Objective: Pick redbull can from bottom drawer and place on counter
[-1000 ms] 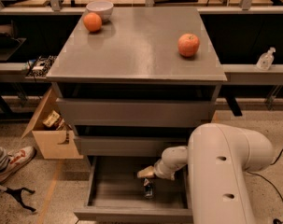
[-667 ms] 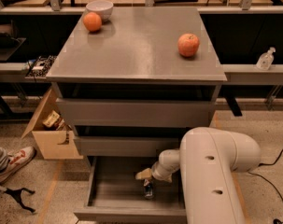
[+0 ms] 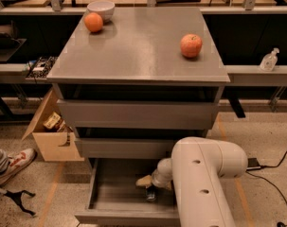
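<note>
The bottom drawer (image 3: 110, 193) is pulled open below two wider grey drawers. My gripper (image 3: 149, 185) is reached down inside it, near the drawer's middle, at the end of the big white arm (image 3: 204, 174). A small dark bluish thing just under the gripper looks like the redbull can (image 3: 151, 195), lying on the drawer floor and mostly hidden by the gripper. The counter (image 3: 143, 46) is the grey cabinet top above.
An orange (image 3: 93, 22) and a white bowl (image 3: 101, 7) sit at the counter's back left, and an apple (image 3: 191, 45) at its right. An open cardboard box (image 3: 50, 136) stands left of the cabinet. A person's shoe (image 3: 15, 162) is at far left.
The white arm has swung left and now covers more of the drawer's right side. The gripper has stayed inside the drawer, a touch lower.
</note>
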